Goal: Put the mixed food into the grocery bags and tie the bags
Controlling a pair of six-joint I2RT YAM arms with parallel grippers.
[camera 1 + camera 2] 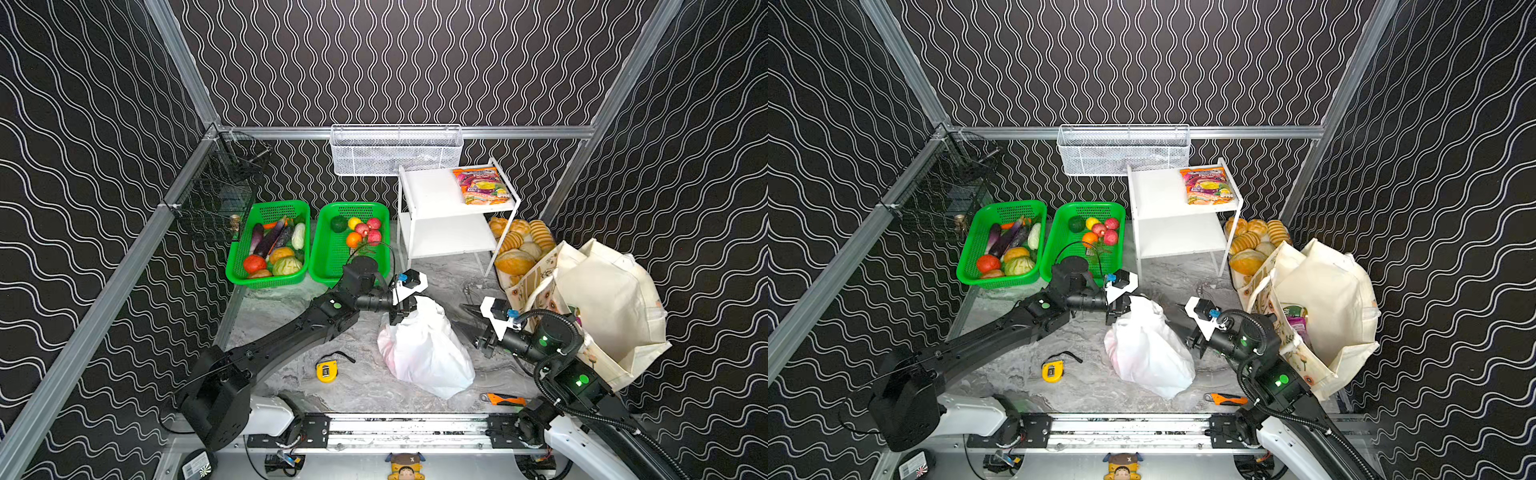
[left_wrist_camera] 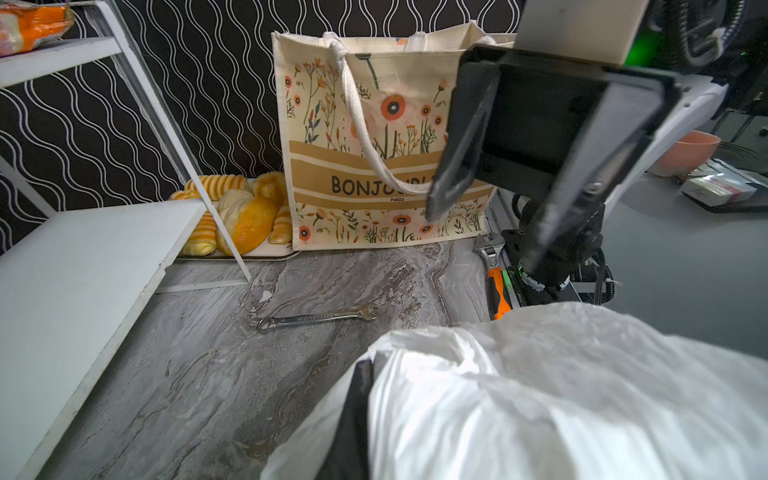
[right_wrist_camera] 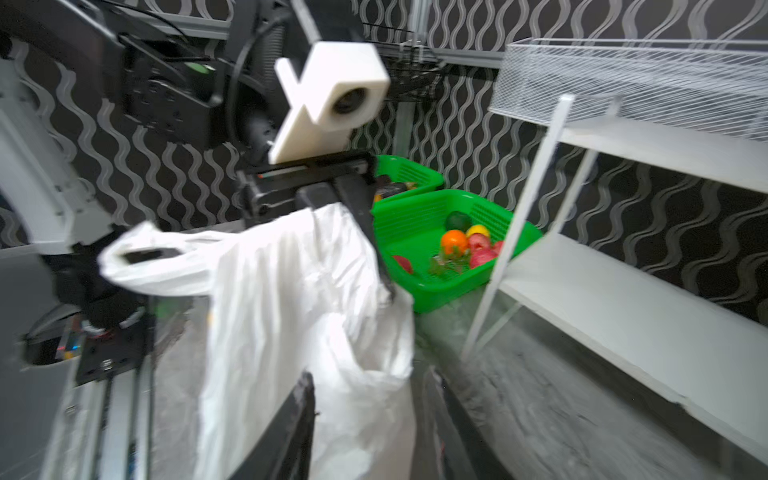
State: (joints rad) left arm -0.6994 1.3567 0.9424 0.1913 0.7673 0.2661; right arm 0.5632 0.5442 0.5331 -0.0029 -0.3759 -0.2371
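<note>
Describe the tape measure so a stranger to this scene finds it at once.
Find the marbled tabletop, with the white plastic bag at its middle. The tape measure lies left of that bag in both top views. Its yellow case sets it apart from the orange-handled wrench.

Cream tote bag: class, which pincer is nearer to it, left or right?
Right. The right pincer hangs open between the tote and the white plastic bag; the left pincer is shut on that bag's top, farther from the tote.

Bright even light, soft shadows, right wrist view motion-blurred, wide-angle bending at edges
</note>
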